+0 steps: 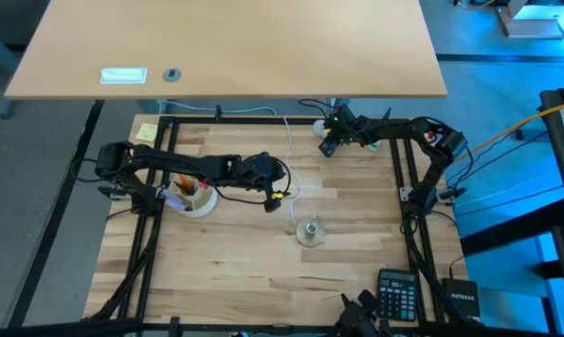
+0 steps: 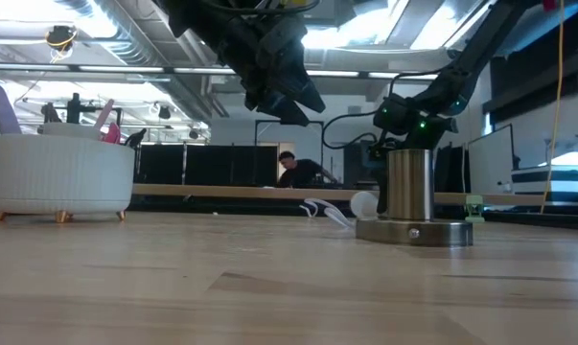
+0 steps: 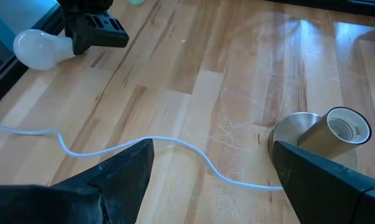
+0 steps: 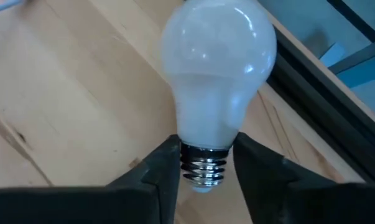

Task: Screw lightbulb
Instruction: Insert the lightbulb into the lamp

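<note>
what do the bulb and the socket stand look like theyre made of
lightbulb: frosted white globe, glass or plastic, can't tell which; soft matte sheen. Its ribbed screw base looks like shiny metal. Socket stand: brushed silvery metal tube and disc, going by the reflections, with a white threaded insert.

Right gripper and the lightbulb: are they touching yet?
Not yet. In the right wrist view, the right gripper has both fingers closing around the lightbulb at its metal screw base.

lightbulb (image 4: 218, 74) far edge, right claw (image 4: 204, 163) closing on it | socket (image 1: 310, 231) mid-table | calculator (image 1: 397, 292) near-right
</note>
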You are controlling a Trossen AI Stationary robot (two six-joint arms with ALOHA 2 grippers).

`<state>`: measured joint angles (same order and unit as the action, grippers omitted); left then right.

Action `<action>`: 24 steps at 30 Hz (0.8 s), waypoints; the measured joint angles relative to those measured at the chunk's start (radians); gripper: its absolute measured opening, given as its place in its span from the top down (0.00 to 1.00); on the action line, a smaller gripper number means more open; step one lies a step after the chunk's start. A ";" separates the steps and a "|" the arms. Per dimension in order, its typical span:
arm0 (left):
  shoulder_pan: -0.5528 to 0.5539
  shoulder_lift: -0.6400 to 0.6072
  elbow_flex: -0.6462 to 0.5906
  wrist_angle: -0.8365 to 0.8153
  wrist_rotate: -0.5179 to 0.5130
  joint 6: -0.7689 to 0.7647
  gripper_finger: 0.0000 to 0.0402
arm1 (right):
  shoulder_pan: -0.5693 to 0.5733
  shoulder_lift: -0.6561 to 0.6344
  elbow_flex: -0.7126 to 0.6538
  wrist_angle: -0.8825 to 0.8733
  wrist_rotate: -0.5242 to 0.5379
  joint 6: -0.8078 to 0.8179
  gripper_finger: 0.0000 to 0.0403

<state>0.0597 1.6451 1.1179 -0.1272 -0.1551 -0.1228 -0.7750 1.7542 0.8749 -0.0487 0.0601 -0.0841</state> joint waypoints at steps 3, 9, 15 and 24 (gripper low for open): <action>-0.001 0.000 0.000 0.000 0.000 -0.002 0.21 | 0.002 0.000 0.000 -0.001 -0.001 0.000 0.67; -0.001 0.000 0.000 -0.003 0.000 -0.004 0.21 | -0.003 0.000 0.000 -0.004 -0.035 0.008 0.63; -0.003 0.000 0.000 -0.003 0.000 -0.004 0.21 | -0.005 0.040 -0.001 0.002 -0.051 0.004 0.55; -0.014 0.000 0.000 -0.003 0.000 -0.001 0.21 | -0.004 0.055 0.008 0.015 -0.079 -0.049 0.69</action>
<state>0.0462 1.6452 1.1179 -0.1299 -0.1551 -0.1238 -0.7792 1.8088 0.8833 -0.0341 -0.0186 -0.1329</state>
